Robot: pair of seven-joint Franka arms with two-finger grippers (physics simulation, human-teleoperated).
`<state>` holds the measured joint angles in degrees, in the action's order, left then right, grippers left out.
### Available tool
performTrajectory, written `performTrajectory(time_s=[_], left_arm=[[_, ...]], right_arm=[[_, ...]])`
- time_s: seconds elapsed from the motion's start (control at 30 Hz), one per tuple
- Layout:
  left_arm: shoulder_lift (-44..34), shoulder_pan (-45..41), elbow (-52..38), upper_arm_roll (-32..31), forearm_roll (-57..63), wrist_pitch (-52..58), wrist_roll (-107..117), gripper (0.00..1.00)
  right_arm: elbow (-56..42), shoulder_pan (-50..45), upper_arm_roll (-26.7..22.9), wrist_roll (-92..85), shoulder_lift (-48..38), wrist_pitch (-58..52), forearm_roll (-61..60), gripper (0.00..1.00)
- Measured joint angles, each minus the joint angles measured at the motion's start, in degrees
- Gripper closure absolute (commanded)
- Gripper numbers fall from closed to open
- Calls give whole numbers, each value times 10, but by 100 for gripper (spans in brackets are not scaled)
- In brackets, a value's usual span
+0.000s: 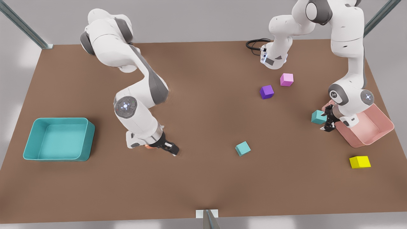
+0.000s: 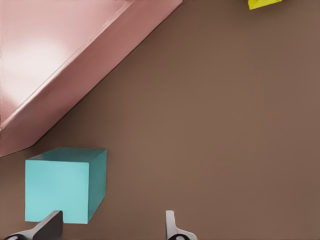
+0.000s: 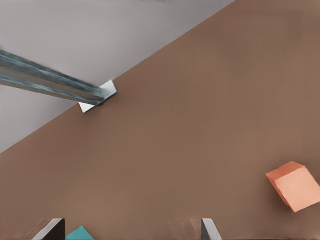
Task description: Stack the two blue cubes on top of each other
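Note:
One blue cube [image 1: 318, 117] sits on the table beside the pink bin, at the front view's right. My left gripper [image 1: 327, 123] hovers right next to it, open; in the left wrist view the cube [image 2: 65, 185] lies off to one side, in front of one fingertip [image 2: 50, 226], and the left gripper [image 2: 111, 227] holds nothing. The other blue cube [image 1: 243, 148] rests alone near the table's middle front. My right gripper [image 1: 171, 149] is low over the table at the front view's left of that cube, open and empty [image 3: 131, 230]; a corner of a blue cube [image 3: 80, 233] shows between its fingers.
A teal bin [image 1: 58, 139] stands at the front view's left and a pink bin [image 1: 381, 127] at the right. Purple [image 1: 266, 92], pink [image 1: 286, 79] and yellow [image 1: 360, 162] cubes lie around. An orange cube [image 3: 294, 186] sits by the right arm's wrist.

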<state>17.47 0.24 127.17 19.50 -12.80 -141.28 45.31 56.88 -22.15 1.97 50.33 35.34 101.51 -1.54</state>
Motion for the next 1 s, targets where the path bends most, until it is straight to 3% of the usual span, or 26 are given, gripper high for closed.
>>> performTrajectory(time_s=[0.1, 0.17, 0.23, 0.5, 0.8, 0.93, 0.97, 1.0], left_arm=[[0, -4, 3, 0, 39, 4, 27, 0], [-1, -4, 3, 0, 75, 16, 43, 0], [3, -3, 3, 0, 96, 28, 57, 0], [13, 15, 13, 0, 118, 49, 101, 0], [42, 21, 18, 0, 120, 44, 132, 0], [62, 21, 18, 0, 120, 28, 141, 0], [63, 21, 18, 0, 120, 24, 143, 19], [64, 21, 18, 0, 118, 22, 145, 46]], right_arm=[[190, 87, -8, -73, -150, -92, 62, 0], [358, 119, -46, -115, -276, -92, 54, 0], [395, 134, -58, -148, -301, -89, 50, 0], [376, 94, -67, -290, -316, -91, 41, 0], [262, 221, -75, -397, -276, -128, -9, 0], [254, 213, -74, -431, -271, -126, -19, 0], [254, 209, -74, -438, -272, -125, -20, 0], [255, 207, -73, -444, -272, -125, -21, 0]])
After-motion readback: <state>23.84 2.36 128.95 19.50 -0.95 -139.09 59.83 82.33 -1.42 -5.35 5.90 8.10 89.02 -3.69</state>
